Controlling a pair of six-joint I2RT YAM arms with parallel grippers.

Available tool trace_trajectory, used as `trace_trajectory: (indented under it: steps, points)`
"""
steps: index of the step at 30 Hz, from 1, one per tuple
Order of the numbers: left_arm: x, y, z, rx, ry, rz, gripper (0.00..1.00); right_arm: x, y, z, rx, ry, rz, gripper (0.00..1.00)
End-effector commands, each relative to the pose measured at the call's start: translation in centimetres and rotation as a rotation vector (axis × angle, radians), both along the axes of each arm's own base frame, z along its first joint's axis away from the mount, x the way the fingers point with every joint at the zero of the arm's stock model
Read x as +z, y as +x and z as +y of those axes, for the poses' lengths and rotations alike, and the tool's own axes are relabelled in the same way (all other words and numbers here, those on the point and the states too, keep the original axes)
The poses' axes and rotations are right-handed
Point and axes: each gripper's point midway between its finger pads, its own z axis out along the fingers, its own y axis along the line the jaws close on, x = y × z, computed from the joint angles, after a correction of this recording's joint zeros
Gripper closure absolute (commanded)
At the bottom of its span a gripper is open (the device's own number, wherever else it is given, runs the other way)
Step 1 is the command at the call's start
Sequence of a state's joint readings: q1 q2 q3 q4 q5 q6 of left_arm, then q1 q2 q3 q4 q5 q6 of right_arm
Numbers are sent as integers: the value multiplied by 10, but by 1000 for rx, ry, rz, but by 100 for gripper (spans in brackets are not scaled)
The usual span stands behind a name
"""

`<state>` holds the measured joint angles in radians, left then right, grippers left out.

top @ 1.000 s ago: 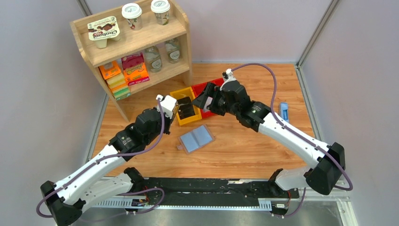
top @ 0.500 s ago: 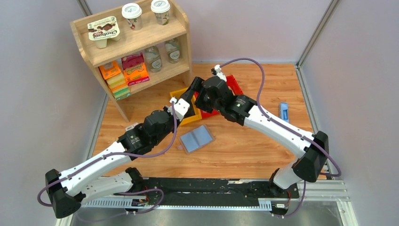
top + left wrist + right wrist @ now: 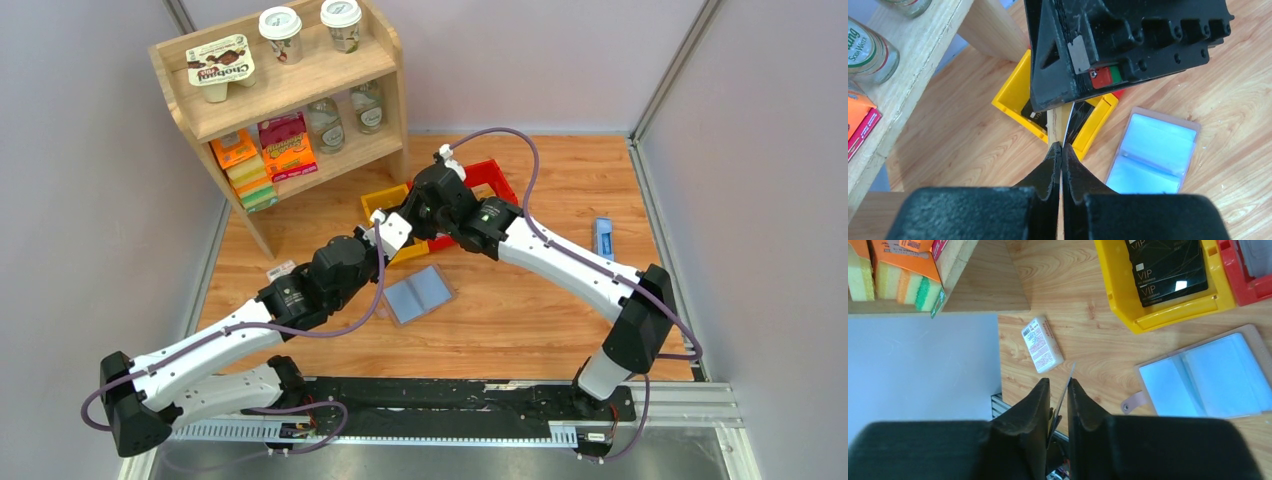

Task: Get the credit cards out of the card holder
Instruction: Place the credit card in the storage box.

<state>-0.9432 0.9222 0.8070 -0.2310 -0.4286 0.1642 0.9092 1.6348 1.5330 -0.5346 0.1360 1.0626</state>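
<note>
The right gripper (image 3: 1060, 390) swings left off the red bin (image 3: 495, 172) to meet the left gripper (image 3: 1060, 150), which, pinching a credit card (image 3: 1059, 127), reaches forward over the yellow bin (image 3: 1008, 100), uncovering a small packet (image 3: 1042, 344) on the desk (image 3: 520, 300).

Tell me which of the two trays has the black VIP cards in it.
The yellow tray, left of the red tray in the right wrist view; the black cards lie flat inside it.

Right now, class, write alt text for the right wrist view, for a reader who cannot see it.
The right gripper closes on a thin credit card edge-on above a wooden table. Beyond it lie an open card holder, a yellow tray holding black VIP cards, and a small pink-and-white packet.
</note>
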Motion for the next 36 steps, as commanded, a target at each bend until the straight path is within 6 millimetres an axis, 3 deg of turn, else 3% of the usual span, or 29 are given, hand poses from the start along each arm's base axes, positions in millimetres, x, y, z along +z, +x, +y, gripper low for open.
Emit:
trace_trajectory:
  steps: [1, 6, 13, 16, 21, 25, 31, 34, 36]
  points:
    - [30, 4, -4, 4, -64, -66, 95, 24, 2, -4, -9, 52, -49, 86]
    - [35, 2, 0, 25, -104, -63, 73, 14, 7, -18, -10, 69, -61, 97]
    - [42, -8, 12, 39, -147, -47, 42, 8, 26, -53, 3, 89, -134, 100]
    - [43, -9, 29, 85, -176, -35, 37, 3, 33, -72, 56, 65, -178, 100]
    - [33, -7, 66, 224, -292, 7, 29, -4, 71, -140, 1, -62, -293, 100]
    - [14, -5, 102, 375, -369, 85, 22, -16, 103, -182, -6, -179, -359, 99]
    - [-22, -3, 138, 564, -404, 190, 20, -40, 144, -209, 32, -320, -395, 99]
    - [-32, -3, 136, 574, -411, 238, 20, -54, 163, -217, 10, -356, -379, 99]
    - [-35, -2, 135, 580, -416, 250, 20, -68, 173, -212, 28, -354, -369, 99]
